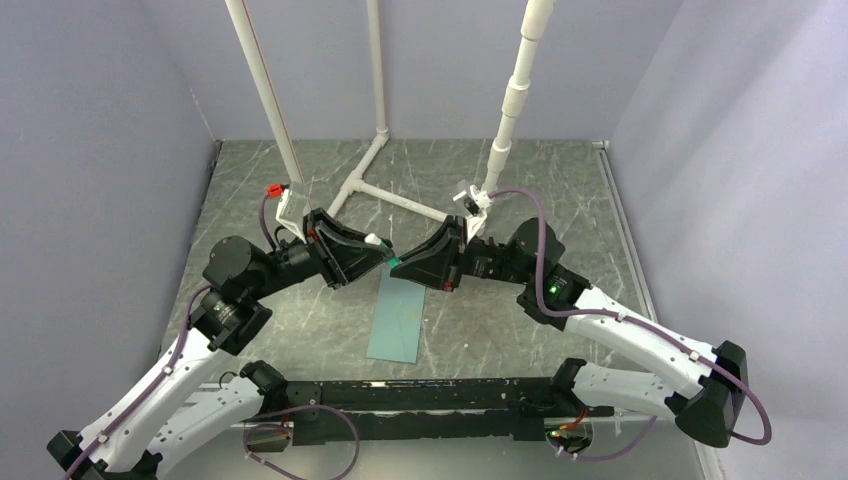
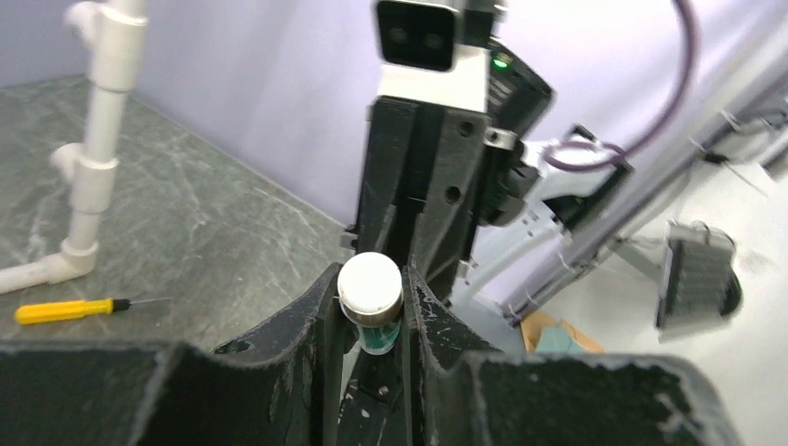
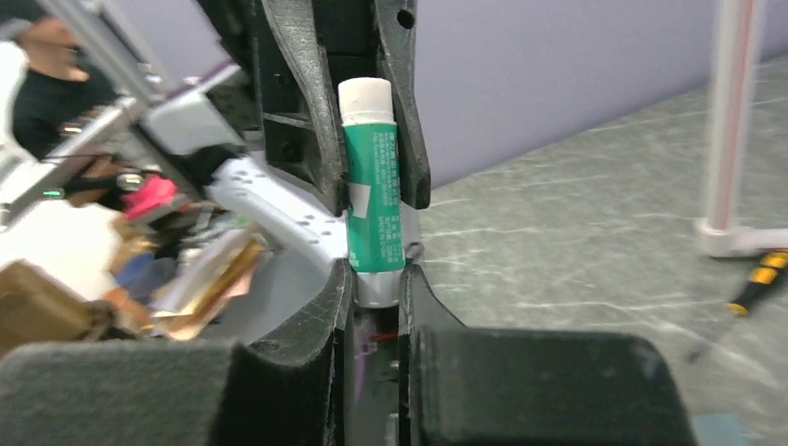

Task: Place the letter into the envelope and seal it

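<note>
The envelope (image 1: 396, 322), a flat, pale teal paper rectangle, lies on the grey veined table (image 1: 520, 180), its long axis running 12 to 6 o'clock, directly below both pincers. The left pincer (image 1: 377, 247) clamps the body just below the white cap of a cylindrical green glue stick (image 3: 374, 186). The right pincer (image 1: 398, 265) clamps its opposite end.

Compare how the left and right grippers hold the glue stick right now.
The left gripper clamps the body just below the white cap; the right gripper clamps the opposite, base end. The left gripper reaches in from the left, the right gripper from the right, so their fingertips face each other. Shared: both are shut on the same teal glue stick, near the far end of the envelope.
</note>
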`<state>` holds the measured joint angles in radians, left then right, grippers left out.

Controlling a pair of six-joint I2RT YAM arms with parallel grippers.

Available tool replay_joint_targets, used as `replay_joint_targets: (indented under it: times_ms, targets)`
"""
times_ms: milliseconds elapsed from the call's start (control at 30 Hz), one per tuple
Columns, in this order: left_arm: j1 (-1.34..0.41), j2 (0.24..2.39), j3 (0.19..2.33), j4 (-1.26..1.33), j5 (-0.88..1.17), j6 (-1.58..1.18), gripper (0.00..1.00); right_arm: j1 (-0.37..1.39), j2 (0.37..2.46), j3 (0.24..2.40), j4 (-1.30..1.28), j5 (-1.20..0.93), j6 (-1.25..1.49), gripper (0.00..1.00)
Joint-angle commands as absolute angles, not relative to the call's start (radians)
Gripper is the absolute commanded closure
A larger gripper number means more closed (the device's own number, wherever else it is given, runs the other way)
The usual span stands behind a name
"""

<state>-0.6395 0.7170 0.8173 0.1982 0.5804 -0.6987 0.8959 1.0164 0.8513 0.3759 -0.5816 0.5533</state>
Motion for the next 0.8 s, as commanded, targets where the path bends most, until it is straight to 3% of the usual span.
replay_joint_targets:
  times_ms: [0, 167, 267, 600, 633, 667, 700, 767]
  targets:
    - [-0.638, 0.721, 0.870, 0.055, 0.292, -0.718, 0.97, 0.924, 1.057, 0.951, 0.176, -0.370, 0.306, 1.00]
    - [-0.638, 0.768, 0.994, -0.294, -0.065, -0.817, 0.98, 0.960, 1.116, 1.049, 0.099, -0.087, 0.173, 1.00]
    - [-0.637, 0.819, 1.083, -0.467, -0.177, -0.907, 0.98, 1.013, 1.137, 1.088, 0.090, 0.043, 0.084, 1.00]
    - [-0.637, 0.865, 1.164, -0.516, -0.078, -0.960, 0.97, 1.107, 1.128, 1.107, 0.043, 0.180, -0.038, 1.00]
    - [-0.638, 0.858, 1.164, -0.518, -0.074, -0.956, 0.97, 1.111, 1.121, 1.102, 0.037, 0.199, -0.039, 0.97]
    - [-0.639, 0.848, 1.163, -0.508, -0.066, -0.944, 0.98, 1.112, 1.111, 1.096, 0.030, 0.208, -0.030, 0.84]
    - [-0.638, 0.840, 1.156, -0.479, -0.045, -0.919, 0.98, 1.112, 1.098, 1.091, 0.023, 0.209, -0.010, 0.63]
    - [-0.638, 0.825, 1.144, -0.421, 0.019, -0.836, 0.98, 1.109, 1.066, 1.086, 0.006, 0.152, 0.054, 0.38]
